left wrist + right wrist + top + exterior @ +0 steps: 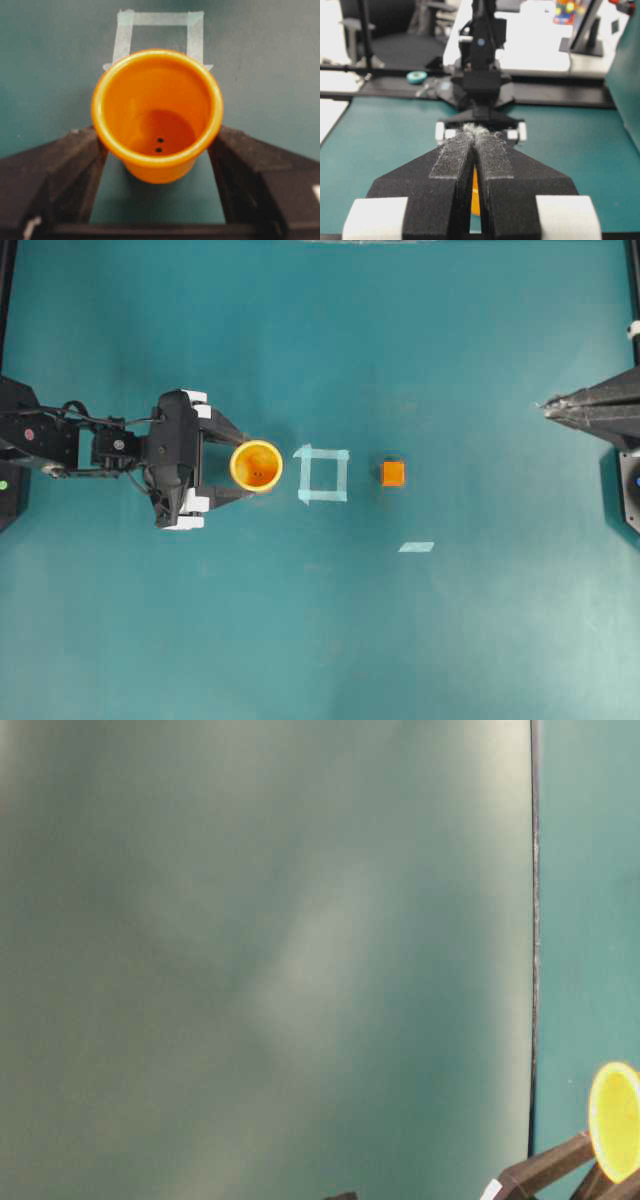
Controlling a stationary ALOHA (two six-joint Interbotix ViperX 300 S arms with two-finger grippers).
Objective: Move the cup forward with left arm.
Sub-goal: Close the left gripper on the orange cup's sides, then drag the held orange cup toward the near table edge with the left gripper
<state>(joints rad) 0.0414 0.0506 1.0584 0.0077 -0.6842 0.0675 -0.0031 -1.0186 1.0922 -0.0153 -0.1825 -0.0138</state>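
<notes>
Left wrist view: the cup stands upright between the fingers of the left hand, which flank its lower wall but are not clearly clamped on it. The right hand is clenched, well away. An uneven squeeze could tip the light cup or push it askew toward the tape square ahead. The teal bench looks smooth; beyond it stand cluttered lab tables.

Overhead looks straight down; left wrist view sits close behind the cup, which both share.
</notes>
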